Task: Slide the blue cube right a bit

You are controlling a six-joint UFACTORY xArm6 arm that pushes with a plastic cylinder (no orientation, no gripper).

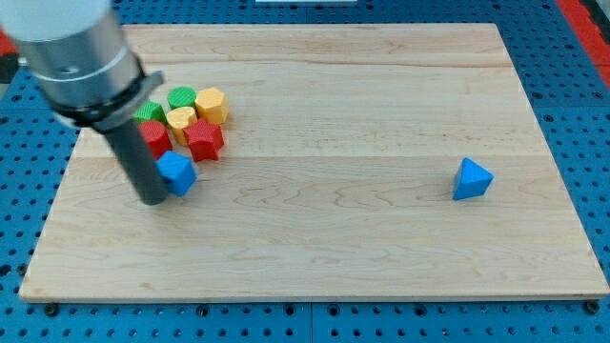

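The blue cube (177, 172) lies on the wooden board (324, 238) at the view's left, at the bottom edge of a cluster of blocks. My tip (152, 199) is on the board right against the cube's left side, slightly below it. The rod rises from there up and to the left to the grey arm body (71, 52), which hides part of the cluster's left side.
Above the cube sit a red star-shaped block (204, 139), a red block (152, 136), a yellow block (180, 119), a yellow hexagonal block (212, 104), a green block (181, 97) and another green block (150, 111). A blue triangular block (472, 179) lies alone at the view's right.
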